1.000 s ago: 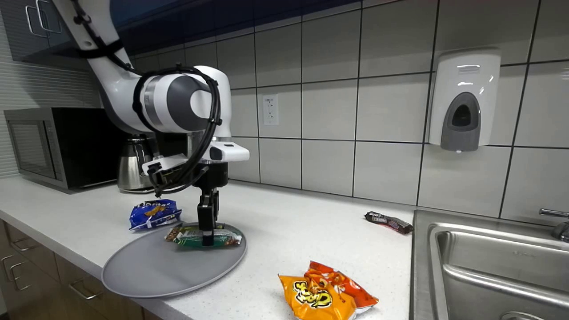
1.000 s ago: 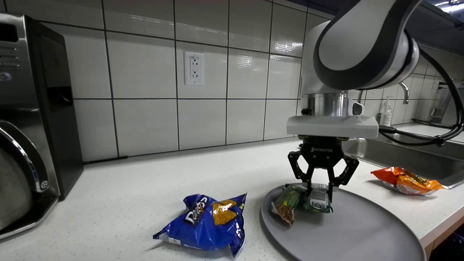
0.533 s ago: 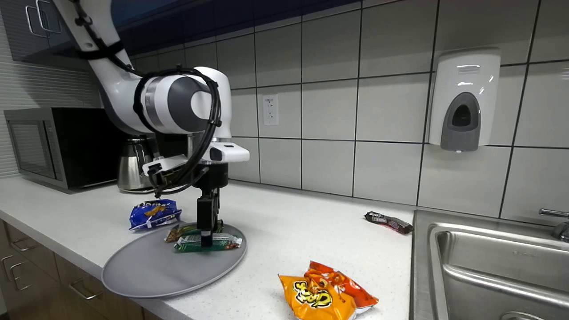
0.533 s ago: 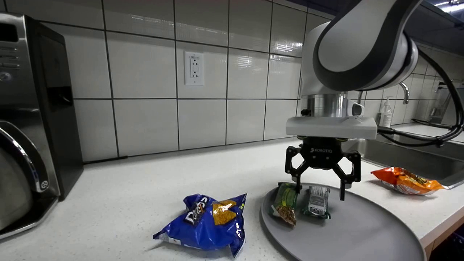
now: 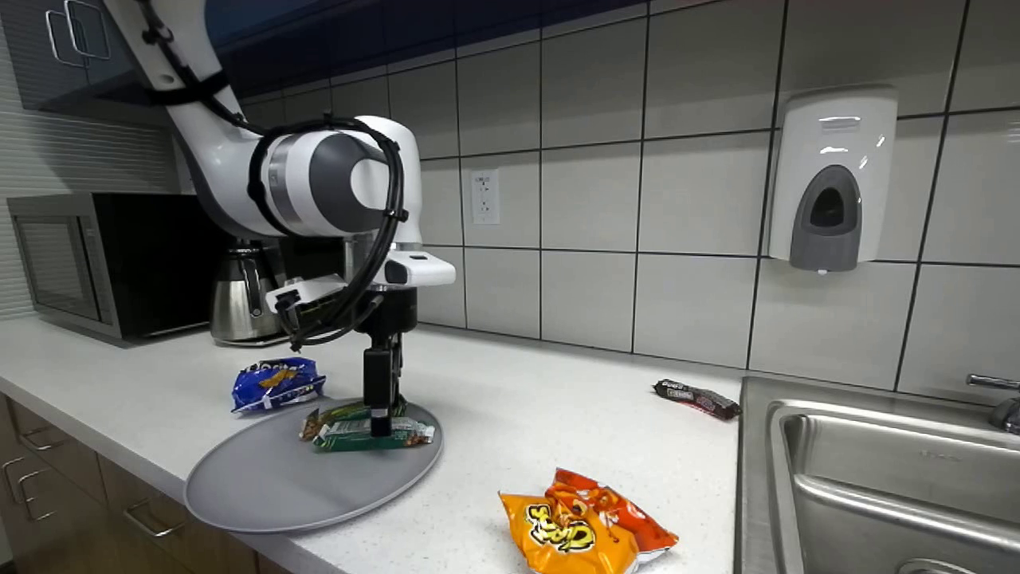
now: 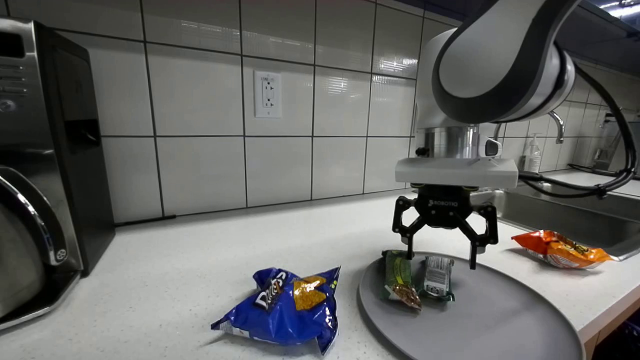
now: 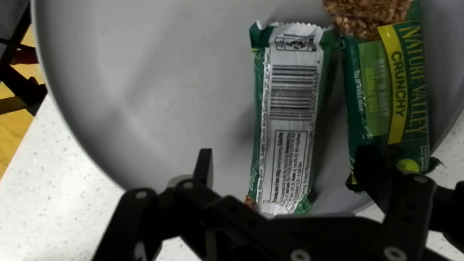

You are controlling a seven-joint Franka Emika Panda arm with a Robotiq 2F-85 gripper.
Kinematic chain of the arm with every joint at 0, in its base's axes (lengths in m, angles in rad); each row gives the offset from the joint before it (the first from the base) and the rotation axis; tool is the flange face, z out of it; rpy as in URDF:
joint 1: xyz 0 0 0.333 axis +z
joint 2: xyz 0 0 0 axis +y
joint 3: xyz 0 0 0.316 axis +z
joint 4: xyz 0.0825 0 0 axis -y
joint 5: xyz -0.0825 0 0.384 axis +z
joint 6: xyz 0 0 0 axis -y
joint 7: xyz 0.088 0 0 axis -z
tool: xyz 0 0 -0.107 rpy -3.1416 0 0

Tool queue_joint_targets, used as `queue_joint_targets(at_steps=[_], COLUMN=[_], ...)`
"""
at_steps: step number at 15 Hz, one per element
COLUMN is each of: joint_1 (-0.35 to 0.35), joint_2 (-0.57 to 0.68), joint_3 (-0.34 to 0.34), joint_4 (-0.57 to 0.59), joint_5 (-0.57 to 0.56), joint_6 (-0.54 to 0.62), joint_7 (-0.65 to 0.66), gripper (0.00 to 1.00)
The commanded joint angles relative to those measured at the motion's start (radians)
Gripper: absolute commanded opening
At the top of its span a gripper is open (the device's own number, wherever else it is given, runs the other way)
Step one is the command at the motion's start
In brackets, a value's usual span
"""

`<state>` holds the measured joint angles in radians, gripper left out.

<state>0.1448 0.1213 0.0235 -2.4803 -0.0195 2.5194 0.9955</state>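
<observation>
My gripper [image 6: 441,260] points down over the grey plate [image 6: 500,320] with its fingers spread wide and nothing held. Between and below them, in the wrist view, a green-wrapped granola bar [image 7: 286,127] lies barcode side up, apart from both fingers. Beside it on the plate rests a second green granola bar [image 7: 388,90], its Nature Valley front upward. One finger [image 7: 373,170] overlaps that second bar's lower end in the wrist view; whether they touch I cannot tell. In an exterior view the fingers partly hide both bars, the barcode-up one [image 5: 343,438] being nearer the camera.
A blue Doritos bag [image 6: 295,307] lies on the counter beside the plate. Further along are an orange Cheetos bag [image 5: 586,526], a dark wrapped bar [image 5: 697,399] and the steel sink [image 5: 900,470]. A microwave [image 5: 119,263] and steel carafe [image 5: 241,299] stand behind; the tiled wall backs the counter.
The fingers have spread from around the barcode-up bar, leaving it on the plate. My gripper has since risen slightly. The second bar has turned a little, its near end shifting toward the first.
</observation>
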Motion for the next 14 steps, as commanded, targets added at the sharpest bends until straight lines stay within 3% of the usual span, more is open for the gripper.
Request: queue_joint_targets(at_steps=[1,9,14], joint_1=[-0.023,-0.074,-0.124], joint_2=[-0.011,-0.008,0.001], joint_3=[-0.009,-0.041,-0.073], joint_4=[0.024,0.079,0.123], joint_5=[-0.028,-0.005,-0.002], joint_6=[-0.02,-0.043,-0.096], joint_7=[-0.043,-0.242,-0.436], gripper=[1.0,1.0,1.0])
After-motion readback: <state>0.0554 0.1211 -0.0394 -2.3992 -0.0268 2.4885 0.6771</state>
